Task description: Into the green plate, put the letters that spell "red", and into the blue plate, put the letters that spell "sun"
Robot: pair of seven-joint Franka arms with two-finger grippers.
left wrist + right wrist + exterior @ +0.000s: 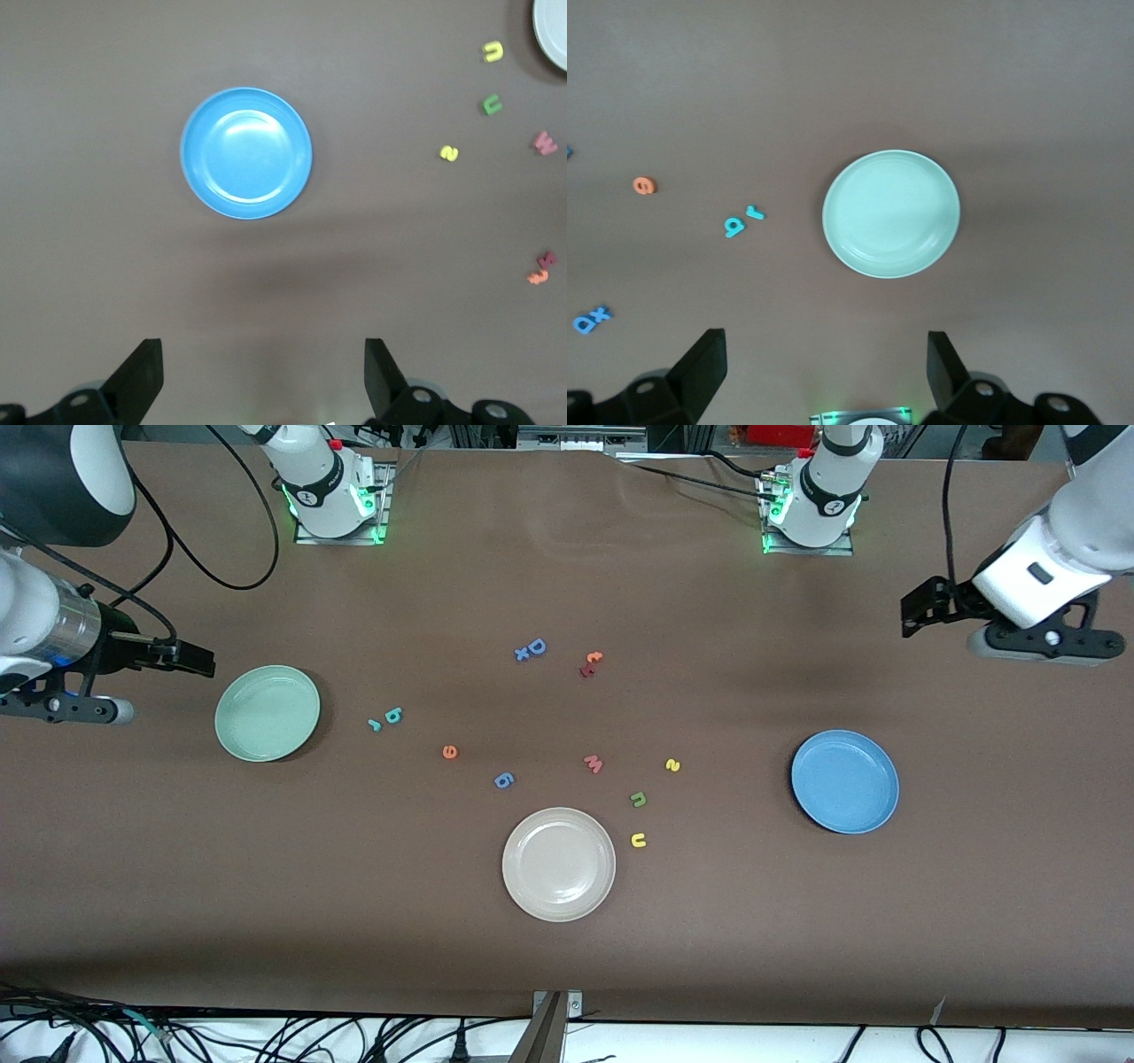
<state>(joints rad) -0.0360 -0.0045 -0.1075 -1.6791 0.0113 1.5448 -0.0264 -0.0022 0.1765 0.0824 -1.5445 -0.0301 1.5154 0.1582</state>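
The pale green plate (267,713) (891,213) lies empty toward the right arm's end. Beside it on the table are the teal "r" (375,724) (755,212), teal "d" (393,715) (733,227) and orange "e" (450,752) (644,185). The blue plate (844,781) (246,152), also empty, lies toward the left arm's end. The yellow "s" (672,765) (449,153), green "n" (639,799) (493,104) and yellow "u" (638,840) (493,51) lie between it and the table's middle. My right gripper (197,659) (826,367) hangs open by the green plate. My left gripper (917,607) (264,372) hangs open, high above the table by the blue plate.
An off-white plate (558,864) sits mid-table, nearest the front camera. Other letters lie around: a blue "g" (503,780), a pink "w" (593,763), a blue "D" with an "x" (532,649), and an orange and red pair (591,662).
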